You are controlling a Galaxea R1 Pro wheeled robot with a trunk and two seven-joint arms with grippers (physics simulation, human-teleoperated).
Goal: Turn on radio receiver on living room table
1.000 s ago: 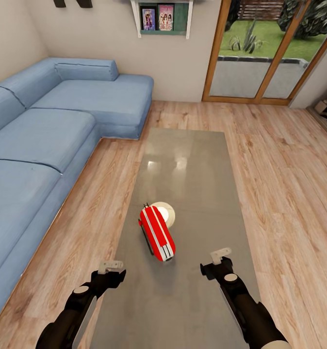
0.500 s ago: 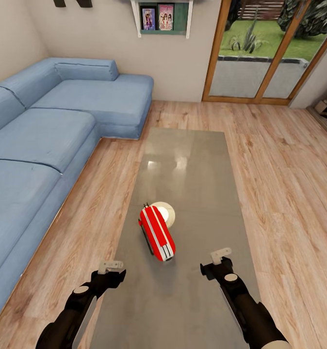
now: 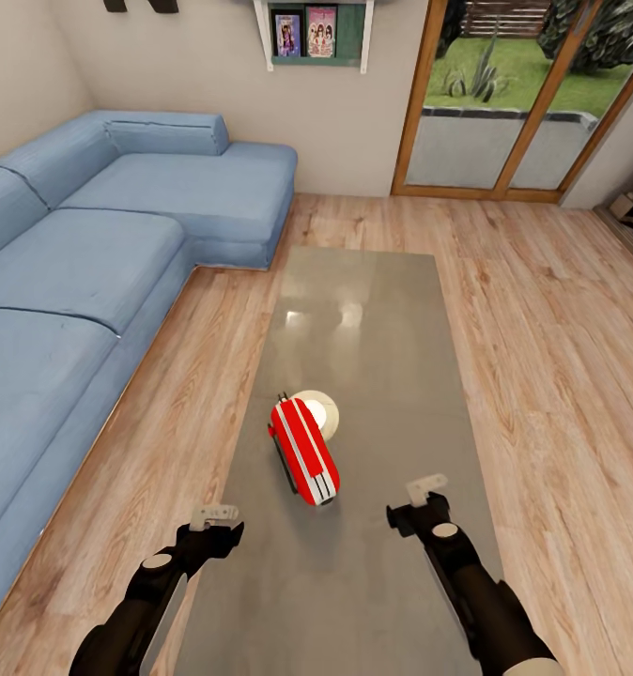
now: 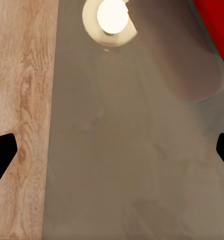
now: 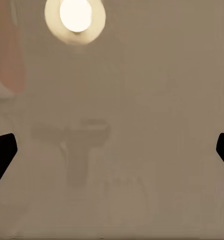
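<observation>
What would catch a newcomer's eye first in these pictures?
The bright-red radio receiver stands out first, lying on the glossy grey-brown table next to a round white light reflection. Next comes the big blue sofa along the table's left side. Both grippers, left gripper and right gripper, hover open at the table's near end.

A long, low bench (image 3: 373, 310) with a glossy grey-brown top stands on the light wood floor (image 3: 551, 310). The red radio receiver (image 3: 303, 451) rests on it toward the near half, just beside a round white light reflection (image 3: 320, 410) in the surface.
</observation>
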